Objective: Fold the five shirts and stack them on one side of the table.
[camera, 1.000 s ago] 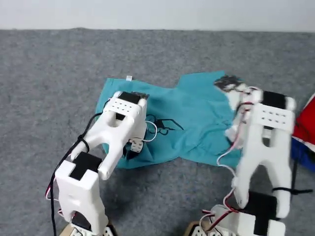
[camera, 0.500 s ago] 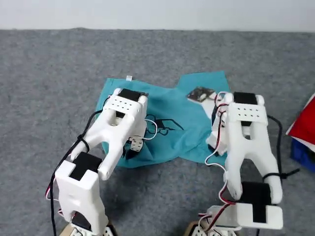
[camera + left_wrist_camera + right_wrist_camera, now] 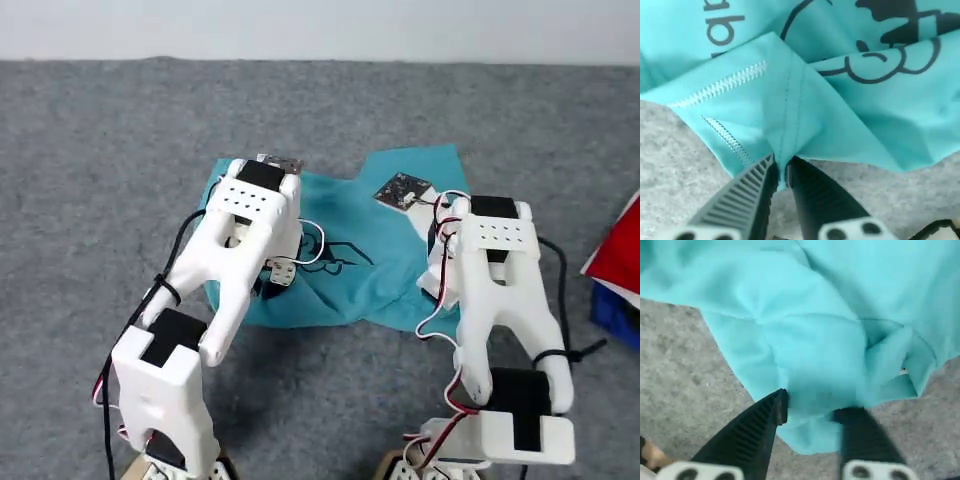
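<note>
A teal shirt (image 3: 370,250) with a dark print lies spread on the grey table, partly bunched. My left gripper (image 3: 781,169) is shut on a stitched corner of the shirt (image 3: 790,115) near its left front edge, held just above the grey surface. My right gripper (image 3: 812,410) stands open over the shirt's right front edge, with a rumpled fold of teal cloth (image 3: 810,355) between and under its fingers. In the high view the left arm (image 3: 250,215) covers the shirt's left part and the right arm (image 3: 495,245) its right edge.
Red cloth (image 3: 620,250) and blue cloth (image 3: 612,310) lie at the table's right edge, close to the right arm. Bare grey surface (image 3: 110,170) stretches to the left and behind the shirt up to the white wall.
The right arm swung left from the table's right side onto the shirt's right edge. The left arm then moved away from the front, drawing the shirt's left front corner inward.
</note>
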Robot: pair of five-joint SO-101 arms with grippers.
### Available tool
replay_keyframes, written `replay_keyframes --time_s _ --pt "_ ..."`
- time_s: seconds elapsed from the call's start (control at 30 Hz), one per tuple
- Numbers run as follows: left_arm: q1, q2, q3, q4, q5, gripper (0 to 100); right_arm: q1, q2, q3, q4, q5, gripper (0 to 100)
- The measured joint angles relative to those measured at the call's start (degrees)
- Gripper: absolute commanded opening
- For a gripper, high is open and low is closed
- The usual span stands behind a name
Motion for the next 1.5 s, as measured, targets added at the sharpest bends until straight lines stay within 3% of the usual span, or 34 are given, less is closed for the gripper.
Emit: replay_keyframes --time_s 0.33,0.57,0.73,1.1,1.4,1.5 --pt "-6.51 0.00 0.00 0.00 0.00 1 0.18 0.00 0.00 -0.35 0.18 0.9" --pt "-13.10 -0.70 -6.24 0.00 0.00 1 5.98 -4.75 0.00 -0.35 0.18 0.9" --pt "-14.42 -1.85 -8.18 0.00 0.00 1 6.24 -8.35 0.00 -3.78 0.18 0.9" --pt "-14.42 1.49 -9.41 -16.70 0.00 1 5.63 -0.53 0.00 -19.08 0.18 0.9" --pt "-14.42 14.95 -29.80 -23.65 0.00 2 4.66 3.43 0.00 -33.32 0.18 1.7" --pt "-14.42 22.42 -39.74 -23.65 0.00 2 4.66 4.92 0.00 -37.36 0.18 8.6"
